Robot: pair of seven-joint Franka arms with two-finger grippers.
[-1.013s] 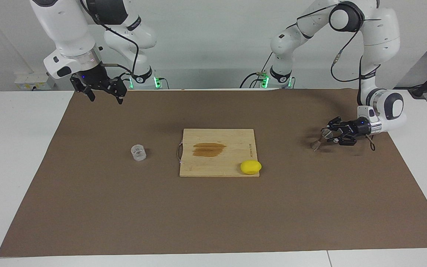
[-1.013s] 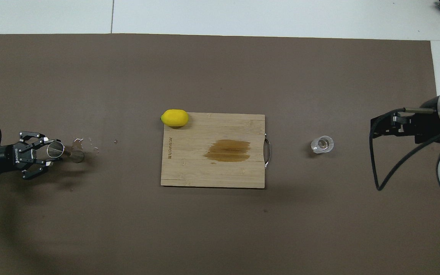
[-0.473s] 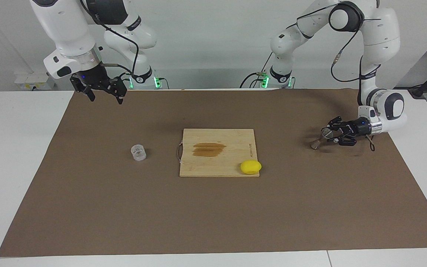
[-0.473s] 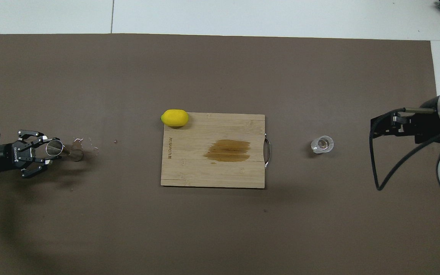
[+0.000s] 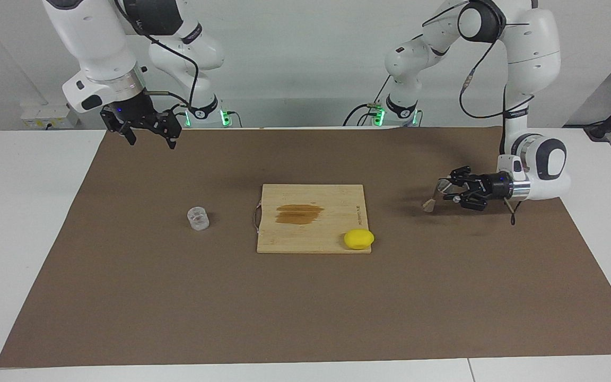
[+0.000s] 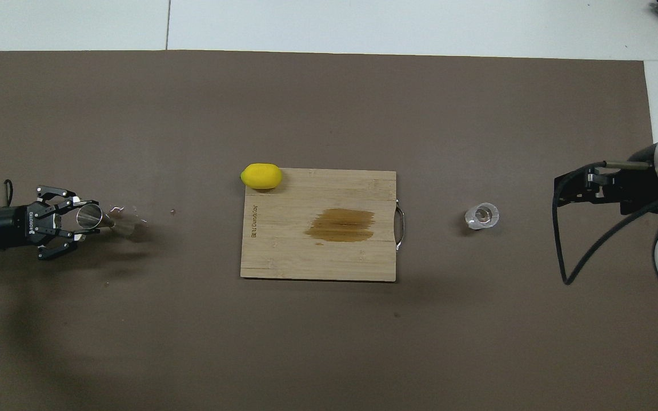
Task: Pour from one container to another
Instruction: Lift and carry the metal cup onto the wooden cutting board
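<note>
The left tool [image 5: 446, 190] is clamped on the tilted metal jigger [image 5: 435, 197], lifted over the brown mat [image 5: 178, 297] at the left arm's end of the tabletop. Only the overhead view shows its open mouth and spilled droplets [image 6: 126, 212] beside it. The glass tumbler [image 5: 198, 218] stands upright near the cutting board [image 5: 311, 233] with its lemon [image 5: 358, 239]. The right tool [image 5: 148, 137] waits, fingers apart, above the mat's edge.
</note>
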